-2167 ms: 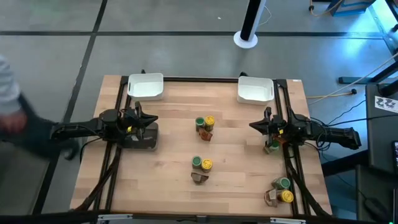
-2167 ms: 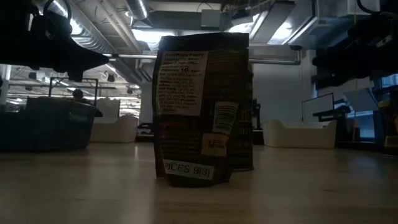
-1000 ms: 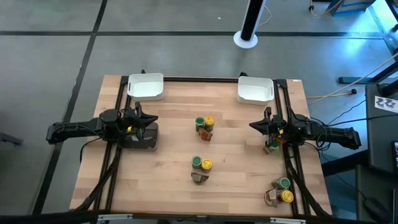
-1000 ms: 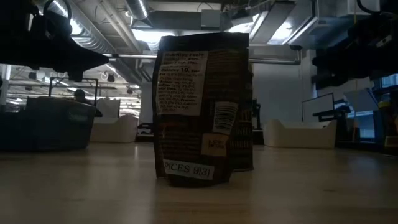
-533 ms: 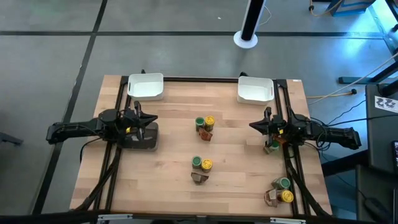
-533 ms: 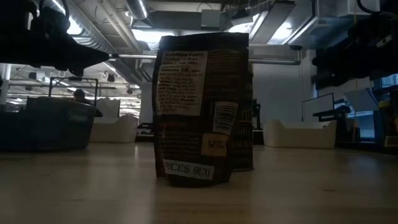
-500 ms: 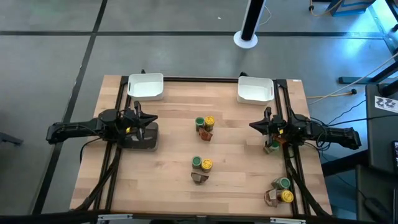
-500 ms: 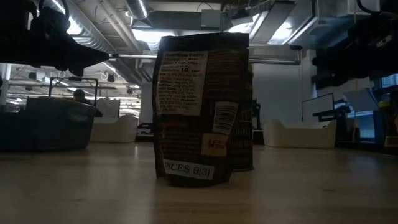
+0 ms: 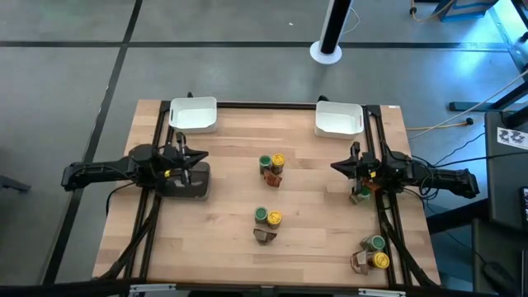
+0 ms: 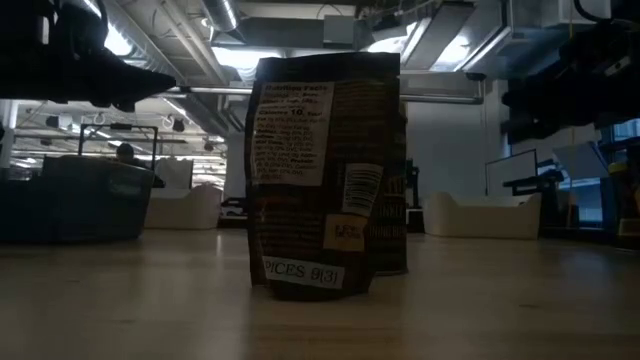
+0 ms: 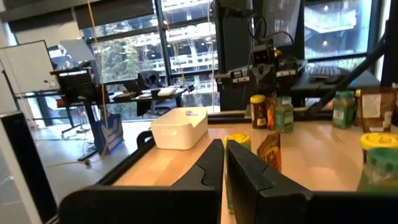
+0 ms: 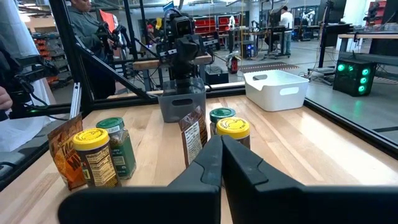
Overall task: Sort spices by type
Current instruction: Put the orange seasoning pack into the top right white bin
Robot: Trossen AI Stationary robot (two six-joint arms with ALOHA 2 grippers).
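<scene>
1. The wooden table [image 9: 223,247] sits on a grey workshop floor, with two white trays [image 9: 193,115] at its far edge and a dark tray [image 9: 188,181] at the left.
2. The left gripper [image 9: 186,158] hovers over the dark tray and the right gripper [image 9: 353,168] at the right edge; both are fully closed and empty.
3. The spices [image 9: 271,166] stand in four clusters: centre, nearer centre, near right corner, and beneath the right gripper.
4. The jars [image 12: 99,156] look rigid, light and smooth, best gripped around the body below the lid.
5. The packets [image 10: 325,175] seem soft and crushable, best pinched at the top edge.
6. A jar beneath the right gripper has a green lid.
</scene>
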